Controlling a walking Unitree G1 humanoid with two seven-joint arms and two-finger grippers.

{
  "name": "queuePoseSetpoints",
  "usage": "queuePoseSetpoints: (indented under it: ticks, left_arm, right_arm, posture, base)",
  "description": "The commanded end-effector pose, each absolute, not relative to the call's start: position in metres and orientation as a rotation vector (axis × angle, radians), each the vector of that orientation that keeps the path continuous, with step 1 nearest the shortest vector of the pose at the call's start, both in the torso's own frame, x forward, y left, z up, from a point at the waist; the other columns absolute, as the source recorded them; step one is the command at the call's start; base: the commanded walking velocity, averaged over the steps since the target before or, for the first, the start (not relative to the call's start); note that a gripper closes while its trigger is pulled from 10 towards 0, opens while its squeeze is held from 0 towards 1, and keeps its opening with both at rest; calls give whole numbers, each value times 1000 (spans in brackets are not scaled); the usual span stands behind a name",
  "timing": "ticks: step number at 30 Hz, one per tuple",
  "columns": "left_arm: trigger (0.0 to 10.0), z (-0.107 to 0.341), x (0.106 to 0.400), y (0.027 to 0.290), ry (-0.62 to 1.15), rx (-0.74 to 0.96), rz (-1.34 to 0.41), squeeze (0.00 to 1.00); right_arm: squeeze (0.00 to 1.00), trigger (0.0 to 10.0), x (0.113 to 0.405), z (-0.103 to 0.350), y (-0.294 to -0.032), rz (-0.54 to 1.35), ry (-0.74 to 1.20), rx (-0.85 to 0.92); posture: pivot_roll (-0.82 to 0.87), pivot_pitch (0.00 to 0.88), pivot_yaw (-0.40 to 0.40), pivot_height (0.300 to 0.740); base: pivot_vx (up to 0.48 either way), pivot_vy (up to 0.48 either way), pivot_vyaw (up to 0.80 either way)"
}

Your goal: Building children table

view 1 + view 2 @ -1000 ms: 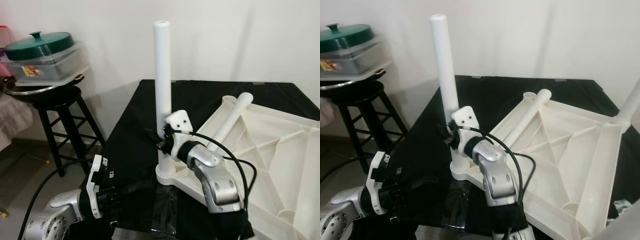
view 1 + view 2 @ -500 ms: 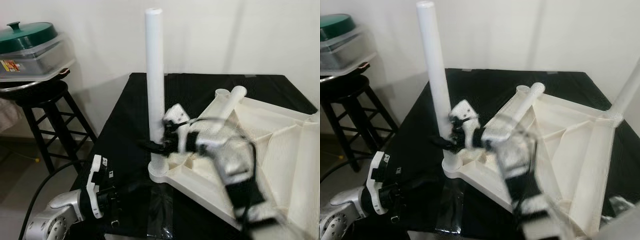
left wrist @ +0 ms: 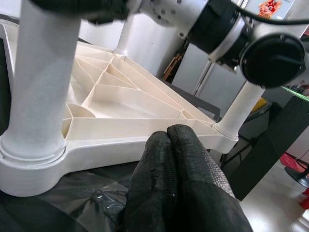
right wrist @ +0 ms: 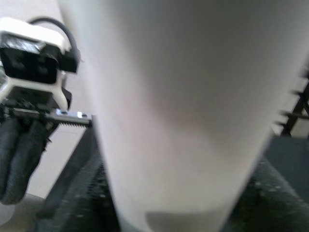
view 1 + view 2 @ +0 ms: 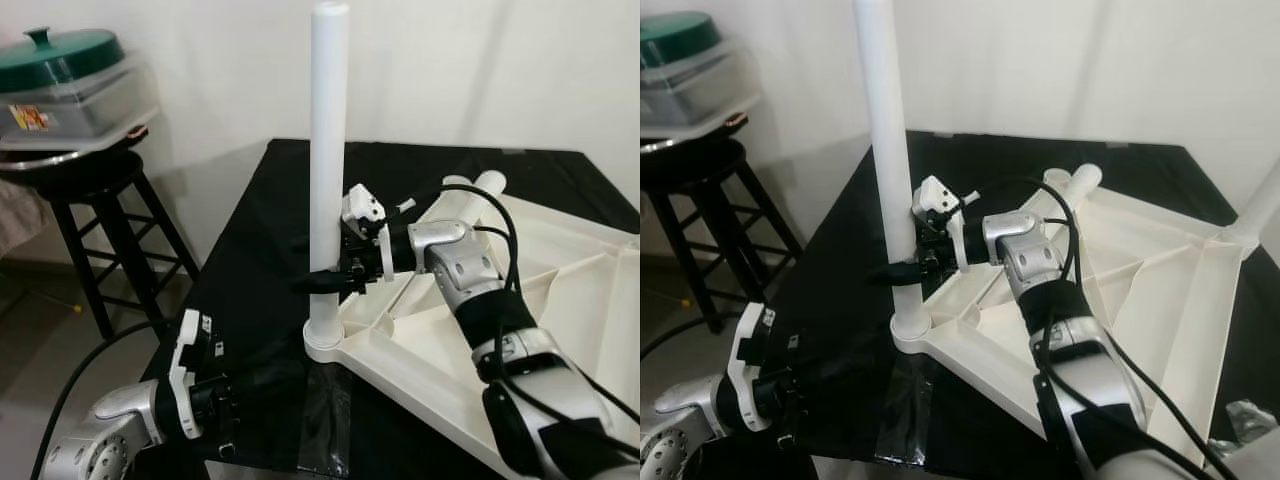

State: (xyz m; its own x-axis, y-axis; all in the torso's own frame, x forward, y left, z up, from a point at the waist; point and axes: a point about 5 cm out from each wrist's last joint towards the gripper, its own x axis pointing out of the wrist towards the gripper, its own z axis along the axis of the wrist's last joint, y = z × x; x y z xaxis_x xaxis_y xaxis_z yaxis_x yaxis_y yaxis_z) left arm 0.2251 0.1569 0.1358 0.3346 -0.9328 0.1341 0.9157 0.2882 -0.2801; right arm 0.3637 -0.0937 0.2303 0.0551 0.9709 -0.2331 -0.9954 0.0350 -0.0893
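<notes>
Tabletop [image 5: 560,330] lies upside down on the black table [image 5: 260,230]. Nearest, the left gripper [image 3: 178,159] hangs low by the table edge, fingers pressed together. The right gripper [image 5: 335,282] pinches the upright leg [image 5: 327,150] seated in its corner socket. Beyond lies a loose leg [image 5: 1075,185], seemingly unfitted.

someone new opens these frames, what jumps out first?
The tall white table leg standing upright in a corner socket of the upside-down white tabletop on the black-covered surface, with the right gripper closed around its lower part. Next, the left gripper, fingers shut, low by the near edge, and the green-lidded container on the black stool at far left.
</notes>
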Motion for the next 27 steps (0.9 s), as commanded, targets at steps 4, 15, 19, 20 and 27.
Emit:
queuePoseSetpoints:
  ticks: [4, 15, 19, 20, 27]
  left_arm:
    - [10000, 135, 222, 157, 79, -327, -1238, 0]
    - [10000, 135, 223, 157, 79, -334, -1242, 0]
    - [10000, 136, 223, 160, 79, -334, -1241, 0]
    - [10000, 136, 225, 161, 80, -334, -1240, 0]
    - [10000, 133, 229, 161, 93, -326, -1248, 0]
  right_arm:
    - [0, 0, 366, 236, -96, 1529, 84, -254]
    - [0, 0, 351, 197, -114, 1339, 115, -237]
    - [0, 0, 338, 153, -100, 780, 245, -185]
    - [0, 0, 314, 135, -83, 672, 298, -159]
    - [0, 0, 302, 145, -59, 708, 221, -257]
  posture:
    - [4, 9, -2, 740]
    - [-24, 6, 0, 740]
    - [-40, 10, -4, 740]
    - [-44, 8, 13, 740]
    - [-45, 0, 5, 740]
  base:
    - [0, 0, 0]
    - [0, 0, 0]
    - [0, 0, 0]
    - [0, 0, 0]
    - [0, 0, 0]
